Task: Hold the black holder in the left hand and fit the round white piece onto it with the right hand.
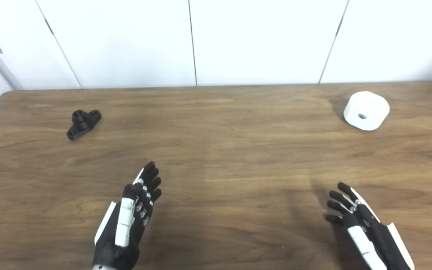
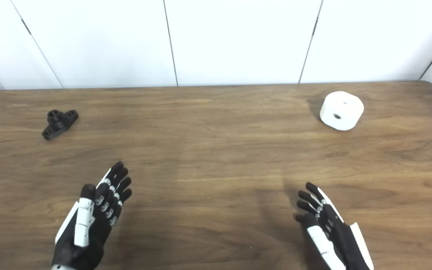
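Observation:
The black holder [image 1: 83,123] lies on the wooden table [image 1: 216,157] at the far left, a small flanged part with a short post pointing up. At the far right sits the round white piece [image 1: 366,110], a thick disc with a small hole facing me. My left hand [image 1: 131,217] hovers near the front edge, left of centre, open with fingers stretched forward and nothing in it. My right hand [image 1: 362,225] is at the front right, open and holding nothing. Both hands are well short of the two parts.
White wall panels [image 1: 216,41] rise right behind the table's far edge. The table's rounded corners show at far left and far right. Nothing else lies on the wood between the hands and the two parts.

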`<state>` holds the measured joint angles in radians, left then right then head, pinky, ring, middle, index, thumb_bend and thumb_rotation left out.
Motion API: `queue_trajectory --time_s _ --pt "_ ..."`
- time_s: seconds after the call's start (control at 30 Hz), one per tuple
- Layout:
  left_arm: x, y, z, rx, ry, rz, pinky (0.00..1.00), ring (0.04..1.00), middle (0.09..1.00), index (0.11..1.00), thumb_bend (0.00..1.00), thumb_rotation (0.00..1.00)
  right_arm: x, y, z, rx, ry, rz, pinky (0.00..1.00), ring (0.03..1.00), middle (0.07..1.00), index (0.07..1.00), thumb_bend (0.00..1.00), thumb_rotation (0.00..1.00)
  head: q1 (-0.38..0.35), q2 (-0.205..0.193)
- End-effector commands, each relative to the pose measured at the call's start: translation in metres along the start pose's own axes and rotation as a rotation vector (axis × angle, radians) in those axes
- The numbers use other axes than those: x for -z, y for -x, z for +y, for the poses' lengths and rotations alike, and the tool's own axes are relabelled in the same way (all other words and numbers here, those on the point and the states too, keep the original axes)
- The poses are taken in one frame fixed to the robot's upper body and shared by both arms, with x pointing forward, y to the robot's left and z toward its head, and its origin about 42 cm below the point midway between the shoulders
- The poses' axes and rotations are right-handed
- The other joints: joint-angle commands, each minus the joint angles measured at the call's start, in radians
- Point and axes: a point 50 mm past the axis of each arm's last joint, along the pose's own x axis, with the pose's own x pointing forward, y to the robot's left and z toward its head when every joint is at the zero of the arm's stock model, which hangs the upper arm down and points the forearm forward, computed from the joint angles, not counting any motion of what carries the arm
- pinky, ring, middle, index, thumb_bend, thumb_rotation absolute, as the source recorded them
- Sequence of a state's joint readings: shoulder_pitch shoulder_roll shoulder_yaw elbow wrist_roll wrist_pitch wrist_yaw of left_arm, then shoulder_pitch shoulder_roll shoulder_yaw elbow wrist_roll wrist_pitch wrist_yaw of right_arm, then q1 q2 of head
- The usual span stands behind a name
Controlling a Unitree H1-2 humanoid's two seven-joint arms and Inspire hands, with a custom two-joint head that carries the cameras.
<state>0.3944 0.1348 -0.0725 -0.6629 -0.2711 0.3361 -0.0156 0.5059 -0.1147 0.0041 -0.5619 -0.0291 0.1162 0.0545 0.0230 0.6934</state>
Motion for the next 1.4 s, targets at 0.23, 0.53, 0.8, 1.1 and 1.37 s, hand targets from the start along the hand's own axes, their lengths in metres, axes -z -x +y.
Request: queue_trajectory --time_s 0.23,0.53,0.8,1.1,1.37 --pt "-0.021 -0.004 -0.003 -0.007 -0.119 -0.109 1.0 1.0 1.0 1.0 0.76 0.82 -0.003 -0.007 0.011 0.015 -0.004 -0.08 0.73 0.837 0.866 0.91 0.54 0.79 0.091 -0.09" --pt "-0.078 -0.018 -0.003 -0.081 -0.262 -0.282 0.72 0.833 0.901 0.945 0.69 0.61 0.006 -0.016 0.013 -0.002 -0.045 -0.083 0.8 0.899 0.914 0.955 0.46 0.83 0.189 -0.172" --pt "-0.058 -0.025 0.007 -0.114 -0.236 -0.224 0.79 0.885 0.964 0.994 0.61 0.61 0.011 -0.021 0.013 0.0 -0.06 -0.099 0.85 0.916 0.934 0.983 0.29 0.86 0.246 -0.223" --pt "-0.135 -0.027 0.034 -0.367 -0.683 -0.59 0.49 0.683 0.769 0.798 0.78 0.5 0.02 -0.03 0.01 0.028 0.027 -0.135 0.66 0.833 0.881 0.922 0.43 1.0 0.331 -0.275" --pt "-0.176 -0.039 0.049 -0.552 -0.936 -0.776 0.43 0.635 0.742 0.771 0.69 0.46 0.027 -0.039 0.007 0.026 0.016 -0.134 0.67 0.854 0.896 0.942 0.47 1.0 0.39 -0.317"
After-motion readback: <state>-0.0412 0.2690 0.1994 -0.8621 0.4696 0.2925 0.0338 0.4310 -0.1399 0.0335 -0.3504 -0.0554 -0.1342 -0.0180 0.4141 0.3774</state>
